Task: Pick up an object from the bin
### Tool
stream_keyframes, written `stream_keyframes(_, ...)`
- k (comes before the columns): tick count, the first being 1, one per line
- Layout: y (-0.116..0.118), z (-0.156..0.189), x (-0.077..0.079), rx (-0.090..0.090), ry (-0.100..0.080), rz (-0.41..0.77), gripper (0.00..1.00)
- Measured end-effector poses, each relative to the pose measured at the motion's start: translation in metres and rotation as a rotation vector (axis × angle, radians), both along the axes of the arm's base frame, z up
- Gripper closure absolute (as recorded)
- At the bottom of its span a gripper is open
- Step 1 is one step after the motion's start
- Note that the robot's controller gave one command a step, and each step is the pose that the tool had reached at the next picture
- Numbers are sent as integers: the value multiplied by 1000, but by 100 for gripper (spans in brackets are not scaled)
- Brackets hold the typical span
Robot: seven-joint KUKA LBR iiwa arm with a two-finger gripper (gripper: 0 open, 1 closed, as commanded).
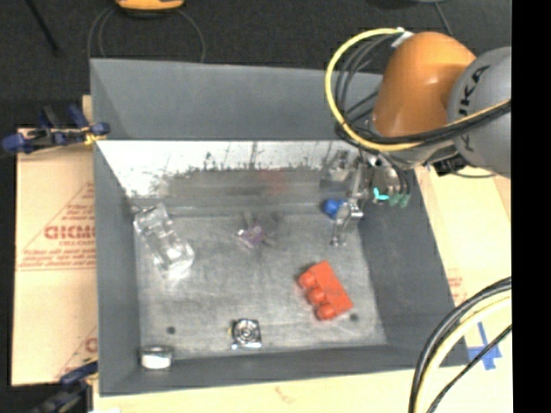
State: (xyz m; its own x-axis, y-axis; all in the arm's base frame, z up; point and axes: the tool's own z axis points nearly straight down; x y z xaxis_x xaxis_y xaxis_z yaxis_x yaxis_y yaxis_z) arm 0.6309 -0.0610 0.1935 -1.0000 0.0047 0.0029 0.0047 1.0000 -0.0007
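arm [482, 101] reaches in from the right; gripper [344, 224] low at bin's [116, 256] far right corner, just beside small blue piece [331, 206]; grip state cannot be told. red block [325, 291] near, clear plastic piece [162, 241] at left.

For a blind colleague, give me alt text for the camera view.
The robot's gripper hangs in the far right corner of the grey bin, beside a small blue thing. A red block, a clear plastic piece, a small purple thing and a round metal part lie scattered.
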Motion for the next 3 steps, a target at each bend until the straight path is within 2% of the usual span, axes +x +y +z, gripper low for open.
stream_keyframes(1,34,-86,14,2,-1,-196,0)
stream_keyframes(2,75,-119,15,-2,-11,-347,0)
stream_keyframes(3,90,-118,-13,0,-22,-180,0)
